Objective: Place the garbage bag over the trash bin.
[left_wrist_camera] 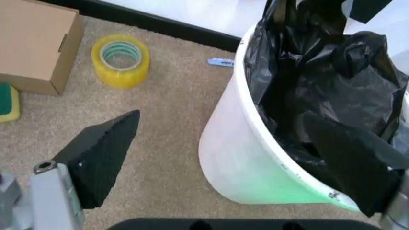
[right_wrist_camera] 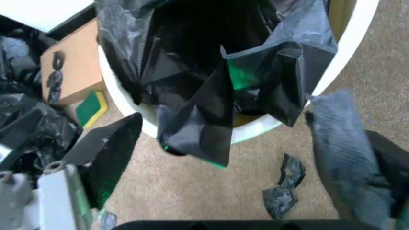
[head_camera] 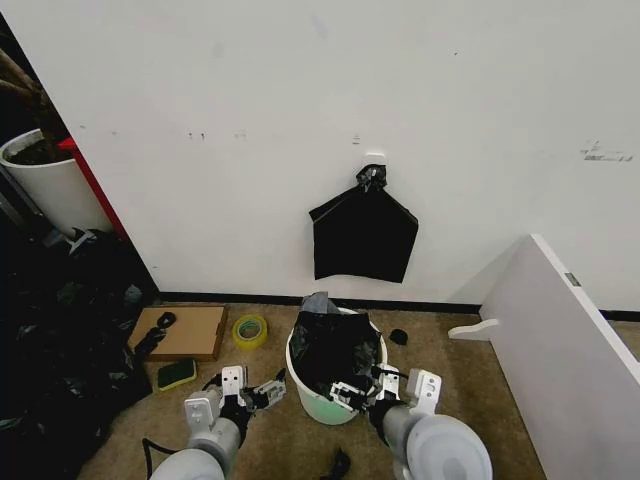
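The white trash bin [head_camera: 325,400] stands on the carpet just ahead of me, with the crinkled black garbage bag [head_camera: 333,347] bunched inside it. My left gripper [head_camera: 266,391] is open at the bin's left side. In the left wrist view one finger [left_wrist_camera: 102,153] is outside the bin wall [left_wrist_camera: 243,158] and the other finger [left_wrist_camera: 351,163] is over the bag [left_wrist_camera: 319,91]. My right gripper [head_camera: 349,394] is open at the bin's front rim. A flap of the bag [right_wrist_camera: 198,129] hangs over the rim [right_wrist_camera: 255,132] between its fingers [right_wrist_camera: 108,153].
A flat black bag [head_camera: 363,235] hangs on the wall behind the bin. A cardboard box [head_camera: 185,330], yellow tape roll [head_camera: 249,330] and green sponge [head_camera: 176,374] lie to the left. A white board [head_camera: 560,330] leans at the right. A black plastic scrap [right_wrist_camera: 281,187] lies on the carpet.
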